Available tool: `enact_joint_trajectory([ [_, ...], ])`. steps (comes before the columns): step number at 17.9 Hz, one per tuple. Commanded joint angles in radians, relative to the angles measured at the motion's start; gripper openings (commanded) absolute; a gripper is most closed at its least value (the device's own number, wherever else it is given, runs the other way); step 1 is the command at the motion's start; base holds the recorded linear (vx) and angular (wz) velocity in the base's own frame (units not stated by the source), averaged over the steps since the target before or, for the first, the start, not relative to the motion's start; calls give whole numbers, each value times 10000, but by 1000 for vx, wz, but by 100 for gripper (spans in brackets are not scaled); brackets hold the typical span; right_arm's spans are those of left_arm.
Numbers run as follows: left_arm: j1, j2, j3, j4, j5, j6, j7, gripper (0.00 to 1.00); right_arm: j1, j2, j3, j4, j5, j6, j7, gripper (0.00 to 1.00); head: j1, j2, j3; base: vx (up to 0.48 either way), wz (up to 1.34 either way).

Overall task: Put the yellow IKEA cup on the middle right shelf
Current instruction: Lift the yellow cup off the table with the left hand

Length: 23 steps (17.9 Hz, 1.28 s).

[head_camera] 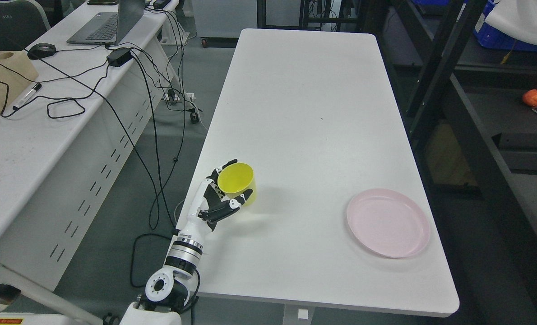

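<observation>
The left hand [221,196] comes up from the lower left and is curled round the yellow cup [237,182], with fingers [227,164] reaching over the far side of the rim and others [239,201] crossing its near wall. The cup is close to the left edge of the surface [304,113], towards the near end, and is held above it, already lifted. The hold looks shallow, taken from the side nearest that edge, so the main risk is that the cup slips or tips as it moves; a fall from here would likely carry it off the left edge to the floor. The smooth plastic wall offers little for the fingertips to catch.

The cup's mouth faces up and nothing shows inside it. Further right, near the right edge and the near corner, lies a pink plate [388,222], also bare, well apart from the cup.

Beyond the right edge stands dark shelving [476,104].
</observation>
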Motion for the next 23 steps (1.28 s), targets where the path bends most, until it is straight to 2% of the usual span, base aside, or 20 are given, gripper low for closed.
enact_joint_trajectory([
  [1,482,175,385,-1494,3,6,-15,0,139,-175,169,2,-245,-44,8,99,0,0,0,-23,1],
  [11,559,175,324,-1417,65,37,-92,2,139,-175,169,2,-245,-44,8,99,0,0,0,-124,-57],
  [23,161,175,478,-1386,65,83,-77,2,139,-175,169,2,-245,-44,8,99,0,0,0,-212,-248],
])
